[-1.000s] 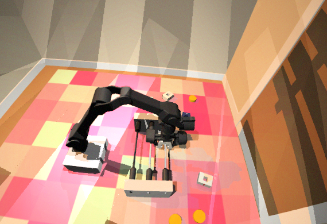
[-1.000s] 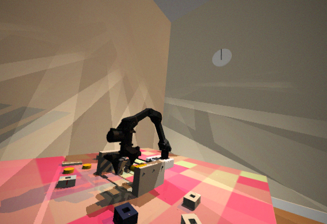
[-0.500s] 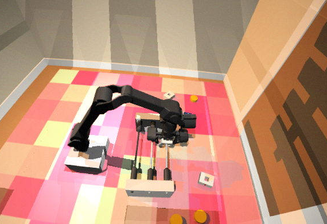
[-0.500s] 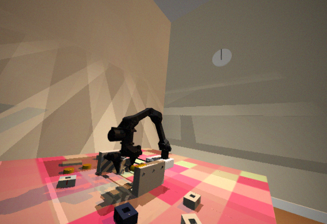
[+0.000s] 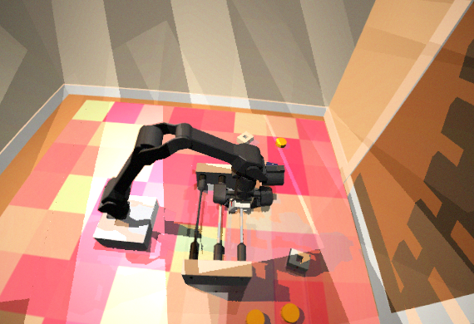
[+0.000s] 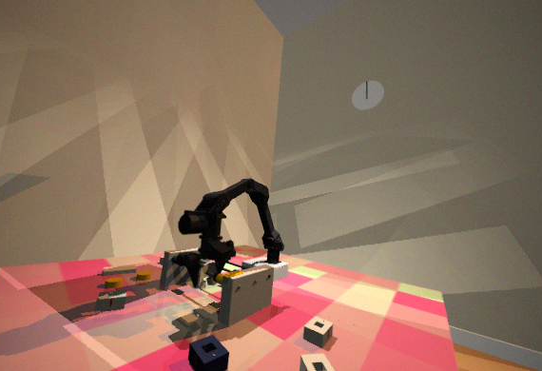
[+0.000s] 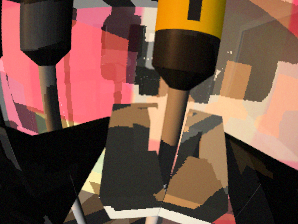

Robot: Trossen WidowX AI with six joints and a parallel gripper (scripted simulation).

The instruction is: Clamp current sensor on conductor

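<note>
Closed against a resisting load, my jaws [image 5: 240,204] [image 6: 208,281] grip the split-core sensor [image 5: 240,205] [image 7: 131,167], one black finger pressing each side of its body. Seen from the wrist, the two halves of the sensor lie either side of a conductor [image 5: 241,226] [image 7: 175,117], with a narrow gap visible between them along the rod; whether the latch has caught cannot be told, nor can the direction of the arrow be read. The conductor ends in a dark tapered collar [image 7: 186,55], above which sits a yellow sleeve [image 7: 210,17] bearing a black mark; no LOAD lettering is legible to me. Farther out, a middle rod [image 5: 219,228] and an outer rod [image 5: 199,212] run alongside the gripped one, all between a near end block [image 5: 219,270] [image 6: 246,296] and a far end block [image 5: 214,168] [image 6: 164,271].

My arm [image 5: 210,145] [image 6: 263,209] arches over the bench [image 5: 32,233] [image 6: 374,344] from a white base [image 5: 148,243] [image 6: 280,271], set toward the left edge in the top view. In that view a pale holed block [image 5: 239,139] lies near the far edge, with a yellow disc [image 5: 281,142] toward the far right corner. A second holed block [image 5: 295,266] [image 6: 105,303] rests toward the right edge, and two yellow discs [image 5: 290,312] [image 6: 113,283] lie beyond the near end block.
</note>
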